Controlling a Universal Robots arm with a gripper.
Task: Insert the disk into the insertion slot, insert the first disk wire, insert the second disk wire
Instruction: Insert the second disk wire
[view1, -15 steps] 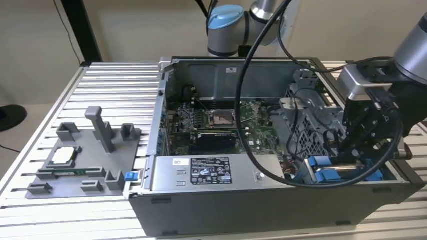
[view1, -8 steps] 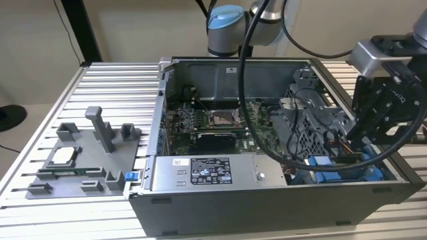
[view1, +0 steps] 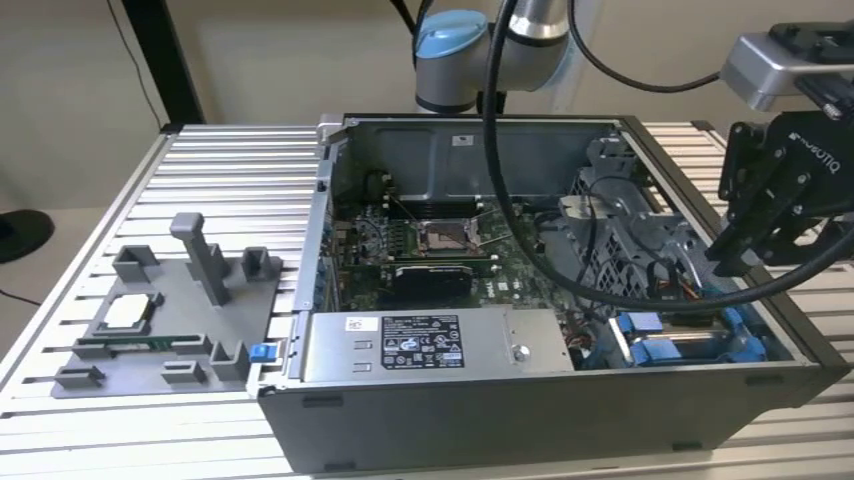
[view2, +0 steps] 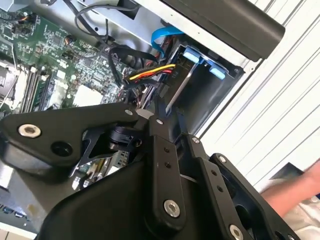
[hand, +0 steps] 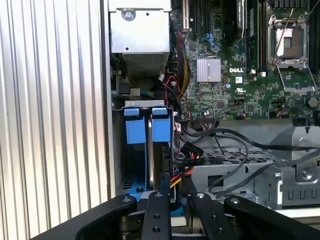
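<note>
The disk (hand: 150, 155) stands on edge in the insertion slot at the case's front corner on the exterior view's right. Its blue carrier tabs (hand: 132, 131) (view2: 192, 54) (view1: 681, 350) stick out of the bay. My gripper (hand: 175, 187) (view2: 167, 112) (view1: 731, 262) hangs right over the bay. Its black fingers are close together, and a yellow, red and black disk wire (hand: 182, 170) (view2: 150, 75) runs in between them. The wire's plug is hidden behind the fingers. A blue flat cable (view2: 160, 37) curls beside the bay.
The grey power-supply box (view1: 427, 345) (hand: 140, 30) lies next to the bay, and the motherboard (view1: 427, 240) beyond it. A grey parts fixture (view1: 160, 320) sits on the ribbed table (view1: 214, 170). A person's hand (view2: 295, 192) is at the table's side.
</note>
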